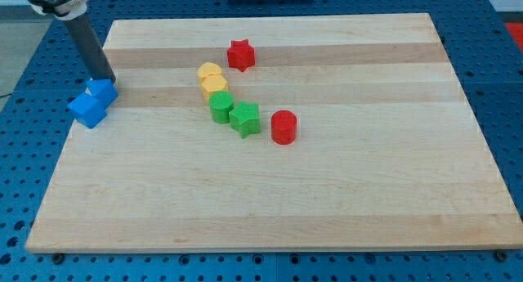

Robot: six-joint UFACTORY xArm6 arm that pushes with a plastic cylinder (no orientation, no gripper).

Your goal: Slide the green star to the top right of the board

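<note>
The green star (245,118) lies near the board's middle, a little left of centre. A second green block (220,107), rounded, touches it on the upper left. My tip (107,78) is at the board's left edge, far left of the green star, low against the back of the rear one of two blue blocks of about the same size.
Two yellow blocks (212,78) sit just above the green pair. A red star (240,55) lies above them. A red cylinder (283,127) stands just right of the green star. The wooden board (368,192) lies on a blue perforated table.
</note>
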